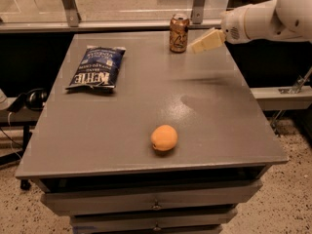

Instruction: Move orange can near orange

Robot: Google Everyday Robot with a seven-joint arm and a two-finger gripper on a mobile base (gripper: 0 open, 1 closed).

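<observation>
The orange can [179,33] stands upright at the far edge of the grey table [219,130], right of centre. It is coppery brown with pale script and a silver top. The orange [164,138] lies near the table's front edge, in the middle. My gripper [202,43] reaches in from the right on a white arm. Its pale tip is just right of the can, close to it and at about its height. Nothing is held in it.
A blue chip bag [97,67] lies flat on the table's far left. Metal posts and a rail [97,26] run behind the table's far edge. Drawers [156,204] sit under the front edge. A bench [282,96] stands to the right.
</observation>
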